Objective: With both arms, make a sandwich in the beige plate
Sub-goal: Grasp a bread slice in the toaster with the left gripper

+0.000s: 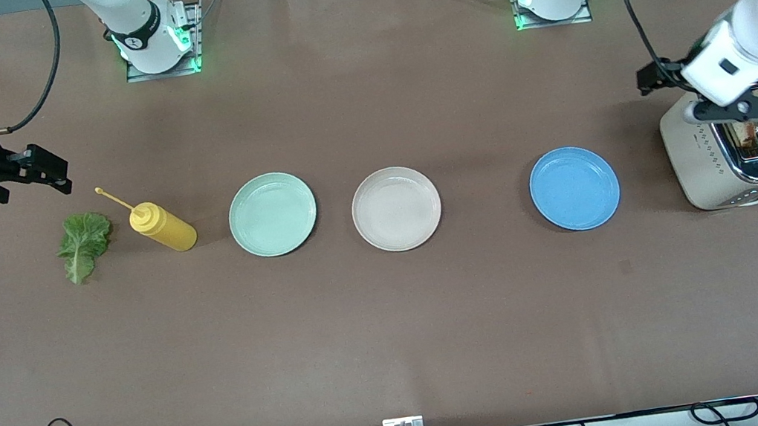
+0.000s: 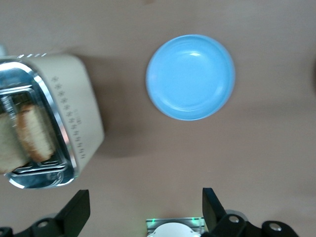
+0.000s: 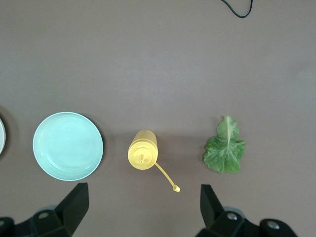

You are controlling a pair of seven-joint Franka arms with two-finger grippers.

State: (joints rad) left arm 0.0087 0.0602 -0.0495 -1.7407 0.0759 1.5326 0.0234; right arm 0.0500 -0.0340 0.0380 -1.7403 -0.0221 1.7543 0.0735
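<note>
1. The tabletop [image 1: 396,330] carries a toaster [image 1: 706,164] with two bread slices [image 2: 27,133] in its slots.
2. The beige plate [image 1: 396,208] lies bare between a mint plate [image 1: 272,214] and a blue plate [image 1: 574,188].
3. The lettuce leaf [image 1: 83,246] lies beside a yellow bottle [image 1: 163,227].
4. The left gripper [image 1: 746,105] hangs over the toaster, jaws released.
5. The right gripper [image 1: 46,172] hangs over the tabletop near the lettuce, jaws released.

My left gripper [image 1: 746,105] hangs up high, fingers spread wide; my right gripper [image 1: 53,171] hovers level, jaws open too.
</note>
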